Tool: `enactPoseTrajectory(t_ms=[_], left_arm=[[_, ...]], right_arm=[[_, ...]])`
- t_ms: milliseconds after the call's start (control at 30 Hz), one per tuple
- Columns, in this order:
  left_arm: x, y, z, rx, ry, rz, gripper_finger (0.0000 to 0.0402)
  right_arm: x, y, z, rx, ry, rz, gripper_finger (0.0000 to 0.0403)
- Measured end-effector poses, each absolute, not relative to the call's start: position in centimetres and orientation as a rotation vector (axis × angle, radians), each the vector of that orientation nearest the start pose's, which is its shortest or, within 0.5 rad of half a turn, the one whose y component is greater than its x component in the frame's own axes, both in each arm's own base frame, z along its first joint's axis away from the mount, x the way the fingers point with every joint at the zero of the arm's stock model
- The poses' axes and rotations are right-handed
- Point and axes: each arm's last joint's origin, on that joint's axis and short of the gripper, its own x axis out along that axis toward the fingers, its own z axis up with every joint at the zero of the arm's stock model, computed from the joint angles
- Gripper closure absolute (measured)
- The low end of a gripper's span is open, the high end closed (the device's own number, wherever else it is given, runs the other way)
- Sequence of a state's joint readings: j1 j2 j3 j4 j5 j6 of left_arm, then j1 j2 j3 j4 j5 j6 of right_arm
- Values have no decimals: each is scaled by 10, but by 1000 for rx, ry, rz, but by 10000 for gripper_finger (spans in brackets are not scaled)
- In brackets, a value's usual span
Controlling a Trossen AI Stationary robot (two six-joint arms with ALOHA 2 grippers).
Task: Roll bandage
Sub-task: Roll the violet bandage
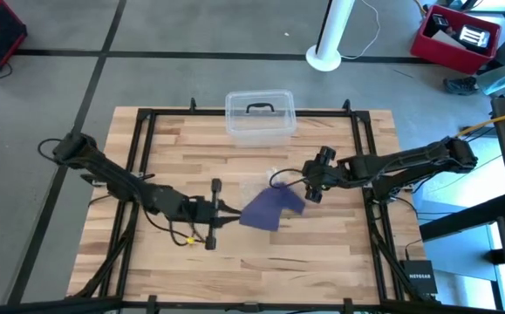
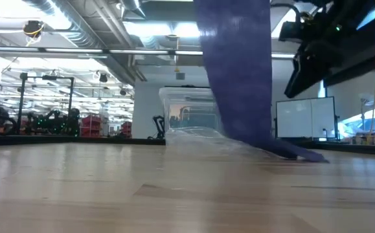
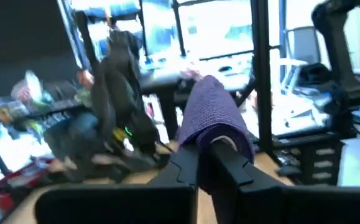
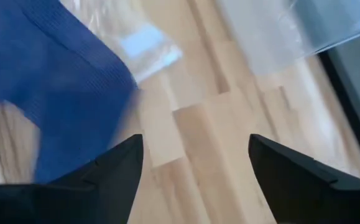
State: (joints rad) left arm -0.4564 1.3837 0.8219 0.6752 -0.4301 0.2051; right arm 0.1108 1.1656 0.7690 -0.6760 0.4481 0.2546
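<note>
The bandage point(image 1: 268, 209) is a dark blue-purple fabric strip near the middle of the table. In the low view it point(image 2: 239, 77) runs down from above the picture's top edge to the table. My left gripper point(image 1: 235, 212) reaches in from the left and is shut on the strip's raised end; its wrist view shows the strip point(image 3: 214, 112) curving over its fingertips point(image 3: 207, 152). My right gripper point(image 1: 307, 190) is open just right of the strip, a little above the table. Its wrist view shows the strip point(image 4: 49, 81) beside its spread fingers point(image 4: 195, 155), untouched. My left gripper pinches the bandage's raised end point(image 3: 220, 134) between its two fingers. The fingers lie about level and come from the table's left side. The strip arches over the fingertips and slopes down away from them. Its lower end point(image 2: 297, 154) lies on the table.
A clear crinkly plastic bag point(image 2: 200, 139) lies on the table by the strip's lower end and also shows in the right wrist view point(image 4: 136, 37). A clear plastic box with a black handle point(image 1: 260, 113) stands at the table's far edge. The near half of the table point(image 1: 261, 270) is bare wood.
</note>
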Motion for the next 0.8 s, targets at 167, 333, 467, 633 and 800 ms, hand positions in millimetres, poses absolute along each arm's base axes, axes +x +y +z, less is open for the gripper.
enactPoseTrajectory(t_ms=[167,333,467,633,800], left_arm=[[273,-111,306,198,-132,66,389],[279,-94,307,227,-135,139,388],[284,-81,305,282,-105,184,391],[287,-71,299,350,-42,212,396],[290,-61,298,359,-36,234,397]], right_arm=[[210,14,223,2,970,-330,107],[213,20,242,99,800,-171,107],[215,34,247,40,595,-80,107],[216,46,228,53,313,-29,107],[212,49,199,113,222,-37,107]])
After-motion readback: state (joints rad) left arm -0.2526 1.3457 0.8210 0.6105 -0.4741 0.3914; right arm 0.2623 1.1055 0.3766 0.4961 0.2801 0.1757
